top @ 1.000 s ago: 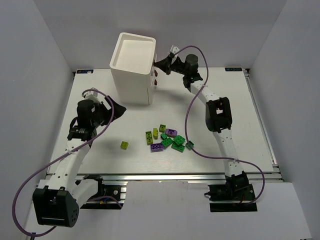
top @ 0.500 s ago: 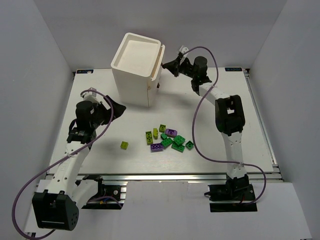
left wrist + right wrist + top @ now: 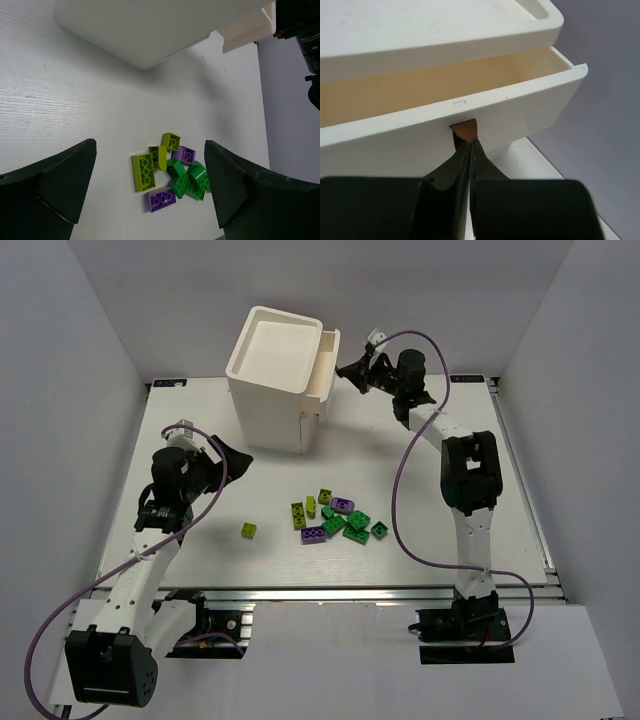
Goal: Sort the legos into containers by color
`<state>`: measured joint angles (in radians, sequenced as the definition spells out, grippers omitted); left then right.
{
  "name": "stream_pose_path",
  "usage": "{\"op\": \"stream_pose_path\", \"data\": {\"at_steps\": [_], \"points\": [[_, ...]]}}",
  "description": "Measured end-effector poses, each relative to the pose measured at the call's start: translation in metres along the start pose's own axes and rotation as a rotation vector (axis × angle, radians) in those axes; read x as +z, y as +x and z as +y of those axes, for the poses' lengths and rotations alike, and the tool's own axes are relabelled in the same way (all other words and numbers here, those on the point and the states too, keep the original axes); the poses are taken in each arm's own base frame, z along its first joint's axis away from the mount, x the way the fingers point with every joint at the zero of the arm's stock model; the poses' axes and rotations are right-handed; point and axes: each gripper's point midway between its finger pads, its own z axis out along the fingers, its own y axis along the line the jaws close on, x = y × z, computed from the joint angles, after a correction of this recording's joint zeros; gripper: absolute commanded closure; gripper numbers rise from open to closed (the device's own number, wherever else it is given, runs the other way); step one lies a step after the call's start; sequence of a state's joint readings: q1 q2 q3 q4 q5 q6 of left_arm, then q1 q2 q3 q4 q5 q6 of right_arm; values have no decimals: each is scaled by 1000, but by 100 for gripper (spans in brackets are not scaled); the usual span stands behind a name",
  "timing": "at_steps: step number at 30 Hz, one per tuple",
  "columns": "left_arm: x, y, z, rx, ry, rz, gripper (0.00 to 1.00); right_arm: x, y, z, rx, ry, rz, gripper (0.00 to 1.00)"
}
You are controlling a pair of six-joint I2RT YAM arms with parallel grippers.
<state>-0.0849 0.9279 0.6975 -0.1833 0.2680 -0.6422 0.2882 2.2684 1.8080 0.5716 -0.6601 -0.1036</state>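
Right end effector (image 3: 469, 143) pinched tight on half-hidden brown knob (image 3: 464, 130) of top drawer (image 3: 520, 107), partly out of cabinet (image 3: 268, 390). Left end effector (image 3: 230, 455) spread, empty. Legos (image 3: 335, 519) on worktop (image 3: 200, 540) before cabinet.

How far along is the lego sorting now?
Done: the top drawer stands partly pulled out. In hand: the right end effector is shut on its brown knob. Left: the legos lie on the table, unsorted; the left end effector hangs open and empty.

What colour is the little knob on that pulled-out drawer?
Reddish brown. The knob shows best in the right wrist view.
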Motion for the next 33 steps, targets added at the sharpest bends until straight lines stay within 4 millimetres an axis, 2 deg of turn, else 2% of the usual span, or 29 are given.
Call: {"op": "stream_pose_path", "data": {"at_steps": [11, 12, 13, 15, 16, 19, 24, 27, 30, 33], "points": [[0, 1, 1, 6, -4, 2, 2, -22, -1, -11, -11, 41, 37, 99], [2, 3, 4, 7, -16, 13, 2, -23, -1, -11, -9, 42, 40, 91], [3, 7, 9, 8, -34, 29, 2, -24, -1, -11, -10, 40, 40, 76], [7, 15, 20, 8, -83, 76, 3, -27, 0, -11, -9, 41, 46, 69], [9, 20, 27, 8, -115, 109, 5, -30, 1, -11, -9, 43, 51, 51], [15, 35, 47, 6, -220, 214, 11, -43, 2, -11, -10, 52, 65, 11], [16, 68, 75, 1, -373, 388, 21, -66, -13, -14, -19, 68, 93, 11], [10, 94, 82, 9, -432, 503, 30, -92, -24, -5, -37, 79, 128, 11], [4, 117, 82, 36, -468, 608, 32, -124, -31, 13, -62, 111, 166, 11], [-3, 137, 79, 76, -498, 695, 28, -151, -36, 28, -55, 135, 201, 15]]}}
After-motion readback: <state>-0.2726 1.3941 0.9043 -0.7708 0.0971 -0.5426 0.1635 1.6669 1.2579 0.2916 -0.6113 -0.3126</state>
